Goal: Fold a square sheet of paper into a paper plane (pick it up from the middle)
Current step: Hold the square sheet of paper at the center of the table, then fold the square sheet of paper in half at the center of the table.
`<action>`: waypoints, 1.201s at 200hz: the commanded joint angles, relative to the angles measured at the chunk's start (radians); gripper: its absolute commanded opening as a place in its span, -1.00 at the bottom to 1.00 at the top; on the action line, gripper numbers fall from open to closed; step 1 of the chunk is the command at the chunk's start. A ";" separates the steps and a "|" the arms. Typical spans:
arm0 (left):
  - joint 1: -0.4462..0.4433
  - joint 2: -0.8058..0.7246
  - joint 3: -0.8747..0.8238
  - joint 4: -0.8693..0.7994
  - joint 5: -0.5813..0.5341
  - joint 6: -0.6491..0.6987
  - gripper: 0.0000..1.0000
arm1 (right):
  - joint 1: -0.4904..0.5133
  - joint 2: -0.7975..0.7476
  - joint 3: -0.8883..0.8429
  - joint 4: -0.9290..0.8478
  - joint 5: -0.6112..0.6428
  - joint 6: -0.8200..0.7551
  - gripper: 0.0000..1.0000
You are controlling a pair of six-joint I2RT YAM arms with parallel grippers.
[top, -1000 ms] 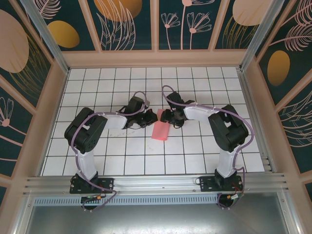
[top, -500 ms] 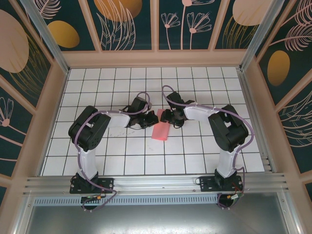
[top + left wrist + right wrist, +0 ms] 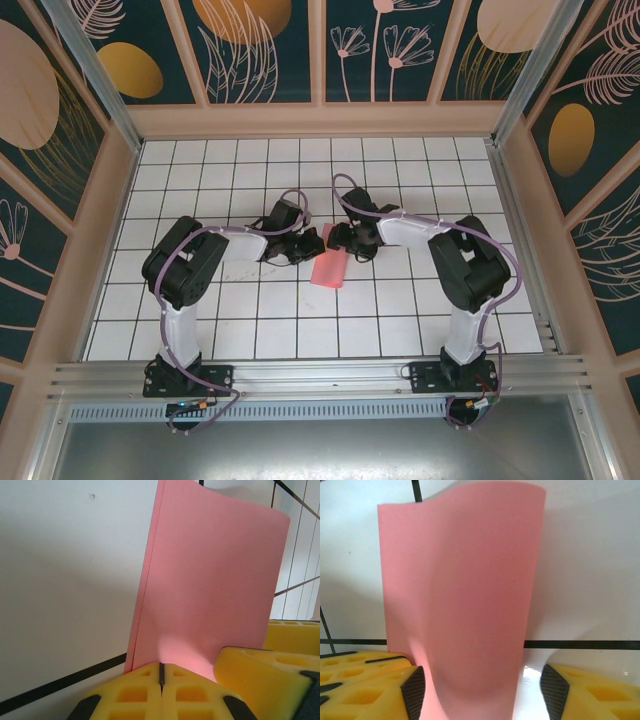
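The square sheet of paper (image 3: 328, 270) is salmon pink and folded into a narrow strip about one tile wide. It lies on the white grid table between the two grippers, with its far end curling up off the surface. My left gripper (image 3: 312, 243) (image 3: 161, 672) is shut, and the paper's middle bunches up right at its fingertips. My right gripper (image 3: 338, 240) (image 3: 482, 690) stands open astride the middle of the paper (image 3: 465, 595), with a clear gap at its right finger. A paper plane shape is out of view.
White gridded table (image 3: 420, 330) with wooden walls (image 3: 320, 120) at the back and on both sides. The two arms meet at the table's centre, their cables arching above them. In the right wrist view the left gripper's yellow fingers (image 3: 355, 690) sit at the lower left.
The right gripper's jaws have spread wider around the paper. The left arm's elbow has shifted slightly right. The paper stays in place.
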 commanded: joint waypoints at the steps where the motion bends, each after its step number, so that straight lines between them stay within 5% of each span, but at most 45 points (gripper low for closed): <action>1: -0.009 0.032 -0.023 -0.029 -0.032 0.023 -1.00 | -0.024 -0.104 -0.006 -0.017 0.047 0.004 0.41; 35: -0.010 0.031 -0.023 -0.034 -0.031 0.027 -1.00 | -0.051 -0.278 -0.156 0.171 -0.055 0.060 0.31; 53: -0.009 0.029 -0.024 -0.032 -0.032 0.029 -1.00 | -0.051 -0.353 -0.278 0.349 -0.190 0.119 -0.38; 89: -0.009 0.036 -0.023 -0.038 -0.032 0.036 -1.00 | -0.051 -0.339 -0.380 0.541 -0.354 0.204 -1.00; 240: -0.010 0.041 -0.023 -0.040 -0.026 0.039 -1.00 | -0.116 -0.172 -0.453 0.602 -0.386 0.143 -1.00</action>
